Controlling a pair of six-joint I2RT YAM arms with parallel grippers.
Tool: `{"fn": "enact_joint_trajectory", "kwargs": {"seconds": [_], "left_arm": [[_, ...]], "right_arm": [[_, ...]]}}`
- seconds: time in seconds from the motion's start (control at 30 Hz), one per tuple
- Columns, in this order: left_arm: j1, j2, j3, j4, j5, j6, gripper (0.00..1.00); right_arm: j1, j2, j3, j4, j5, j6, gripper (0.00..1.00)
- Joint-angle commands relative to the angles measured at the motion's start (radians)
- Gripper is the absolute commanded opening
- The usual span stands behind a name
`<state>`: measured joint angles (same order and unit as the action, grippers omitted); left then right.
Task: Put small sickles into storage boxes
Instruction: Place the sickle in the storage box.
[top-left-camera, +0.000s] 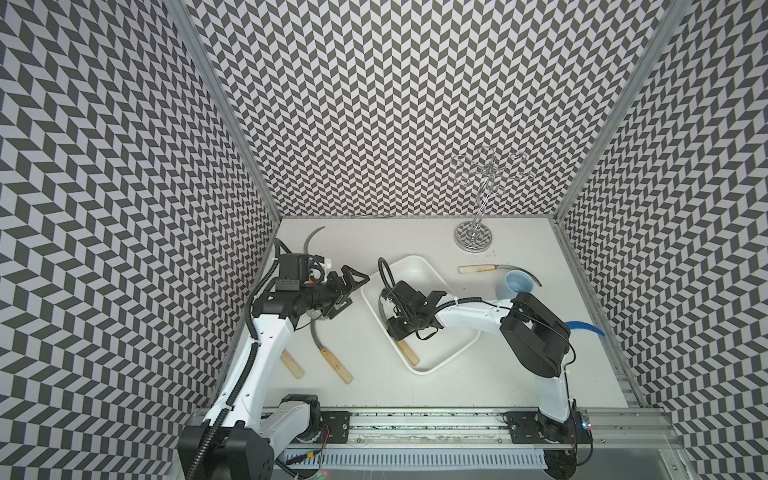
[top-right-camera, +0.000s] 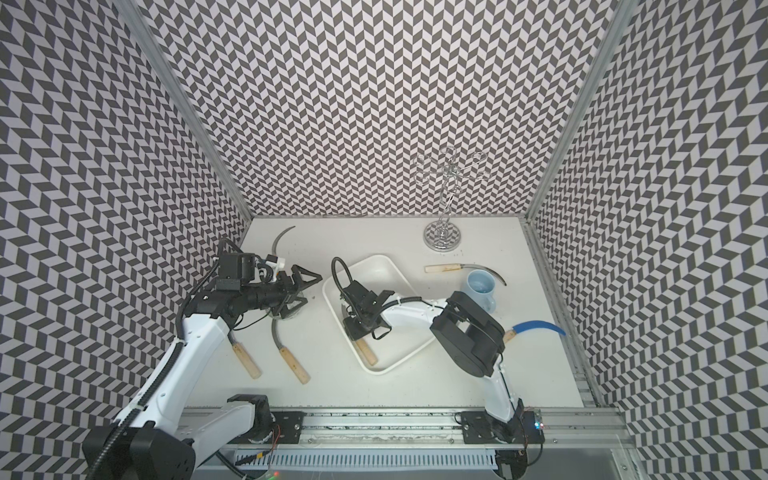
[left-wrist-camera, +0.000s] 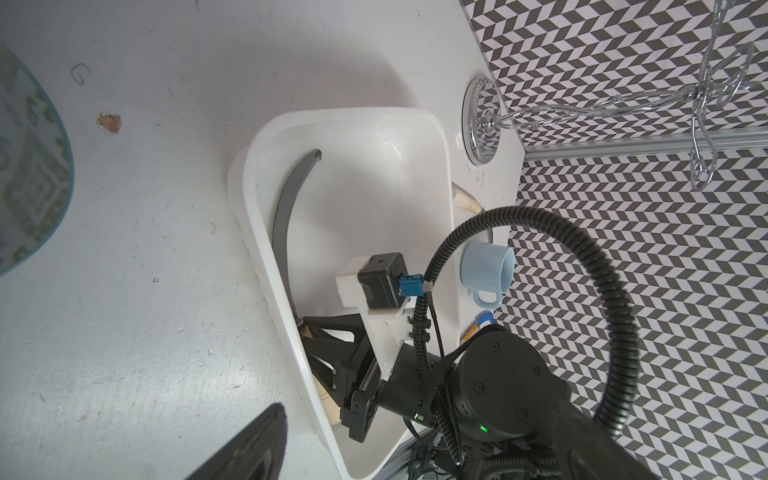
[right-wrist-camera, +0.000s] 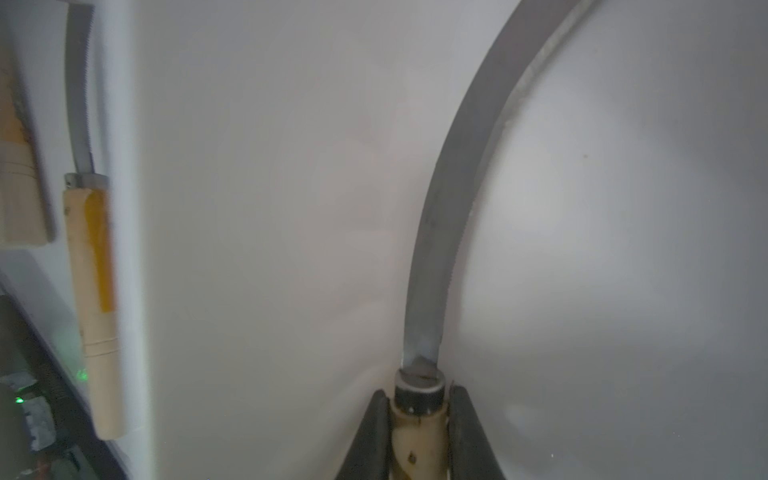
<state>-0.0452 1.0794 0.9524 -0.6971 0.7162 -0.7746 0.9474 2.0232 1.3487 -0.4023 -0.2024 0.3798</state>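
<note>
- Your right gripper (right-wrist-camera: 419, 401) was clamped on the wooden handle of a grey-bladed sickle (right-wrist-camera: 449, 208), just behind its metal collar. It sat inside the white tray (top-left-camera: 449, 358).
- The blade curved away ahead of the fingers, close along the tray floor. I could not tell whether it touched.
- Your left gripper (top-left-camera: 350, 293) had its jaws spread wide with nothing between them. It hung above the patterned bowl (left-wrist-camera: 29, 166), with its fingertips near a corner of the tray.
- The white tabletop (top-left-camera: 457, 395) looked scuffed. In the left wrist view it carried a small brown chip (left-wrist-camera: 109, 123) and a pen mark (left-wrist-camera: 80, 74).
- Back along the left arm from that gripper, a pale-handled sickle (top-left-camera: 336, 365) lay on the table. A second sickle (top-left-camera: 293, 365) lay near it, partly under the arm.
- On the far side of the left wrist, a lone grey blade (top-left-camera: 311, 241) curved toward the back wall, its handle hidden.
- Behind the right gripper, beside its forearm, stood a light blue mug (top-left-camera: 515, 286). Another wooden-handled sickle (top-left-camera: 482, 269) lay just beyond it, its blade passing behind the mug.
- Out past the right elbow, a blue-bladed sickle (top-left-camera: 586, 337) lay near the side wall.
- Well beyond the right gripper, near the back wall, stood a chrome wire stand (top-left-camera: 473, 239).
- Black-and-white chevron walls (top-left-camera: 374, 104) closed in three sides of the table. An aluminium rail (top-left-camera: 415, 419) along the front carried both arm bases.
</note>
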Motion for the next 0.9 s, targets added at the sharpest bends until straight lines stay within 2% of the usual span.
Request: {"fn": "enact_joint_trajectory", "kwargs": {"seconds": [0.0, 0.17, 0.43, 0.6, 0.73, 0.87], "left_arm": [[0.005, 0.001, 0.033, 0.001, -0.002, 0.017, 1.00], [0.005, 0.001, 0.030, 0.002, -0.002, 0.014, 1.00], [0.005, -0.007, 0.032, 0.006, -0.005, 0.015, 1.00], [0.006, -0.012, 0.032, 0.005, -0.011, 0.018, 1.00], [0.005, -0.016, 0.023, 0.011, -0.012, 0.014, 1.00], [0.005, -0.018, 0.019, 0.015, -0.016, 0.012, 1.00]], "right_arm": [[0.002, 0.041, 0.028, 0.040, -0.065, 0.093, 0.03], [-0.007, 0.063, 0.058, 0.034, -0.082, 0.126, 0.03], [-0.013, 0.081, 0.084, 0.006, -0.098, 0.108, 0.08], [-0.012, 0.078, 0.073, -0.008, -0.089, 0.094, 0.25], [-0.012, 0.049, 0.062, -0.019, -0.035, 0.088, 0.46], [-0.016, 0.036, 0.067, -0.044, 0.006, 0.067, 0.54]]}}
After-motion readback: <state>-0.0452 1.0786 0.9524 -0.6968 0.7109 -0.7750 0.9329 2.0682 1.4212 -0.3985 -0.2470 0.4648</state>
